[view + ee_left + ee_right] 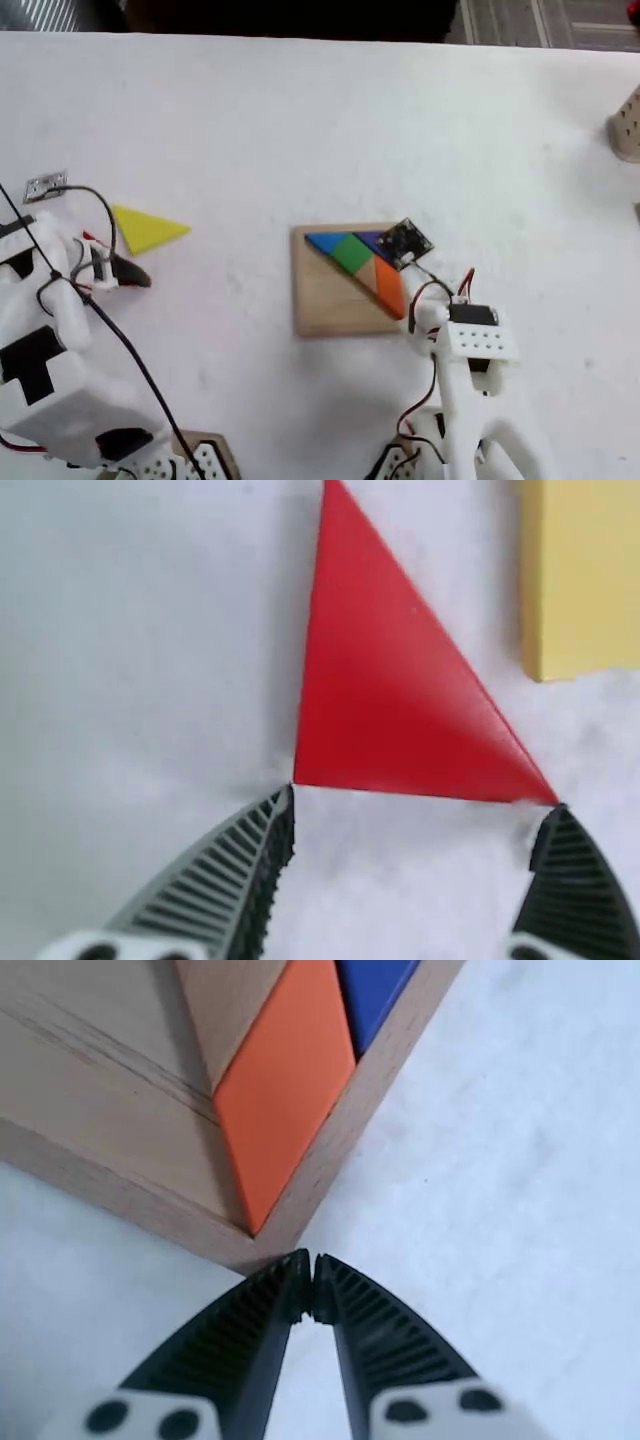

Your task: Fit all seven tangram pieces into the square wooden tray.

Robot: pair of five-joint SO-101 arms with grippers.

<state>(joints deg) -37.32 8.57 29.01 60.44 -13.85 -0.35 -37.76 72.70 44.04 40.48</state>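
Seeing blue, green, orange pieces in wooden tray, spreading left gripper open at red triangle, clenching right gripper empty beside tray.

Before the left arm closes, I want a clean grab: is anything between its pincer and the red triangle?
Nothing visible. The open left pincer sits right at the near edge of the red triangle, bare table between. The yellow piece lies off to one side, apart.
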